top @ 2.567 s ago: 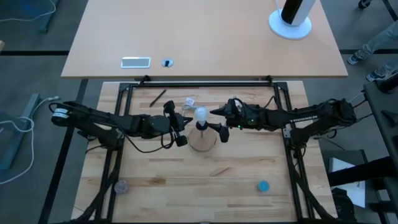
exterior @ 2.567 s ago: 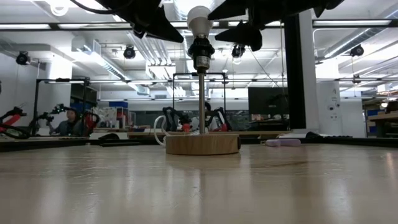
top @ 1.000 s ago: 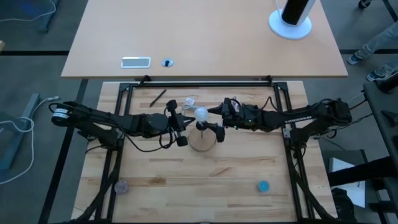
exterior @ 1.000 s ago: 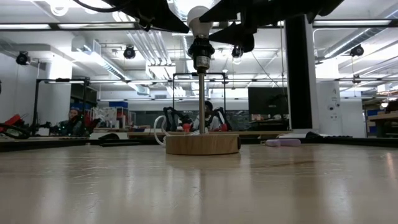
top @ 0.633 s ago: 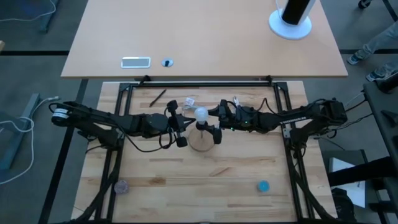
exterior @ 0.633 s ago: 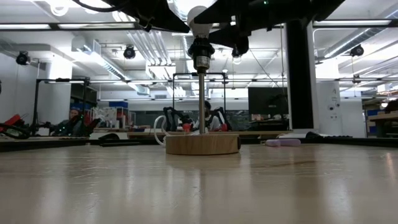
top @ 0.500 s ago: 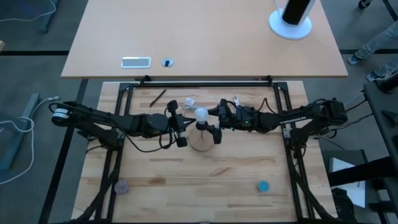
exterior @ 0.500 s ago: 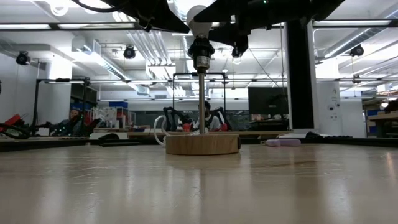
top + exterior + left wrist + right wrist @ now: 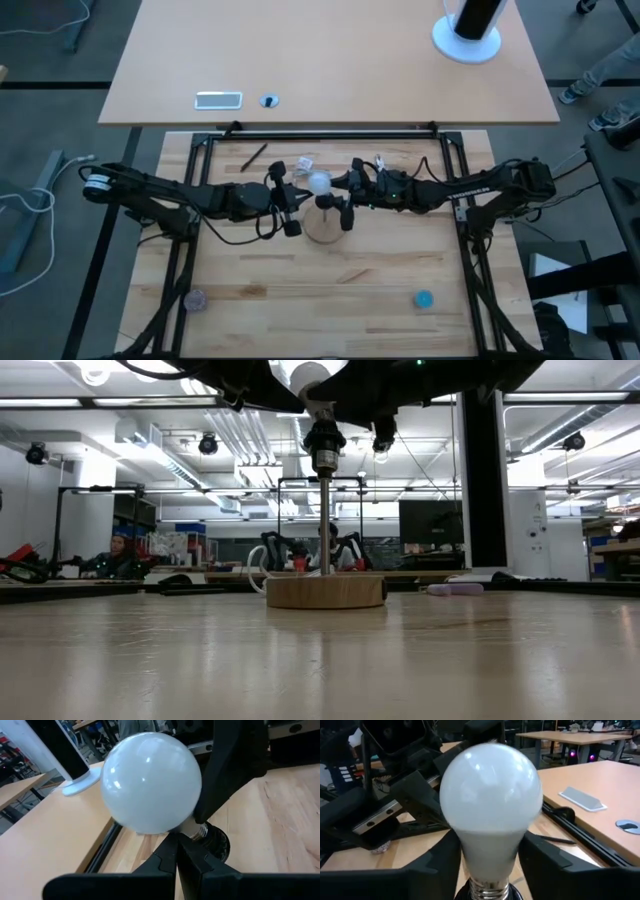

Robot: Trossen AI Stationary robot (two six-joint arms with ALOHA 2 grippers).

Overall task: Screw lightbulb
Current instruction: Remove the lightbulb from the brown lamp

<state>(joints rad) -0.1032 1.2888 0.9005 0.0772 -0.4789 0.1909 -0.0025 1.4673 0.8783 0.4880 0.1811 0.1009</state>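
The small white frosted pear-shaped lightbulb (image 9: 319,183) leans, its top tipped to the left, its greyish screw base in the black socket (image 9: 324,438) on a thin post above the round wooden disc (image 9: 325,591) at mid-counter. The right end effector (image 9: 341,198), reaching in level from the right, brackets the bulb's neck, 1 finger (image 9: 555,865) on each side, jaws partly spread; contact isn't clear. The left end effector (image 9: 288,205), pressed together, waits just left.
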